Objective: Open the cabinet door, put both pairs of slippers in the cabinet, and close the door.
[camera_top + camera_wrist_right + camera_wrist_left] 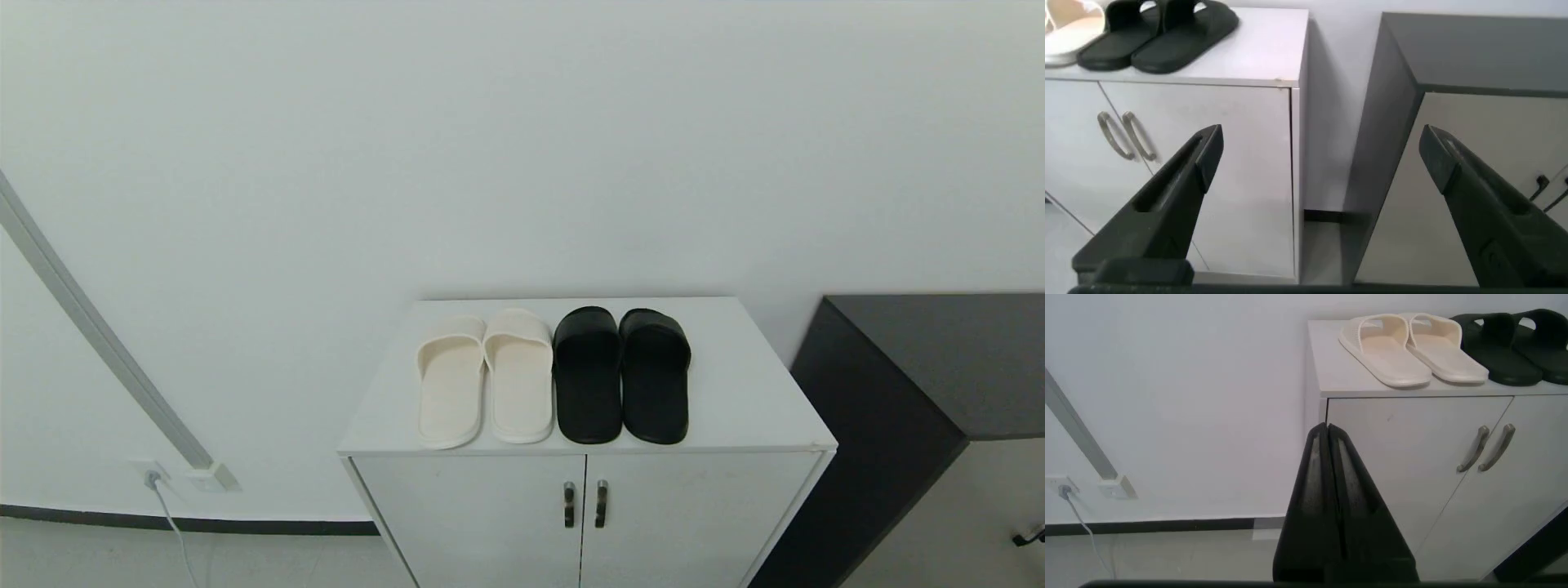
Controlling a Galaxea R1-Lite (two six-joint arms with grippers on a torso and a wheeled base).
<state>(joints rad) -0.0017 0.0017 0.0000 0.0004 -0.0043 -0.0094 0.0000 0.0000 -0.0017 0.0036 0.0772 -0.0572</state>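
A white cabinet [735, 384] stands against the wall with both doors shut and two metal handles [584, 504] at the middle. On its top lie a cream pair of slippers [485, 378] and a black pair of slippers [620, 375], side by side, toes to the wall. My left gripper [1328, 433] is shut, held low in front of the cabinet's left corner [1327, 404]. My right gripper [1319, 147] is open, held low near the cabinet's right side [1300, 147]. The left wrist view shows the cream slippers [1413, 348], the black slippers [1515, 343] and the handles [1486, 447].
A dark grey cabinet [914, 408] stands close to the right of the white one, with a narrow gap [1327, 163] between them. On the left wall are a slanted cable duct [90, 327], a socket [151, 474] and a hanging cord.
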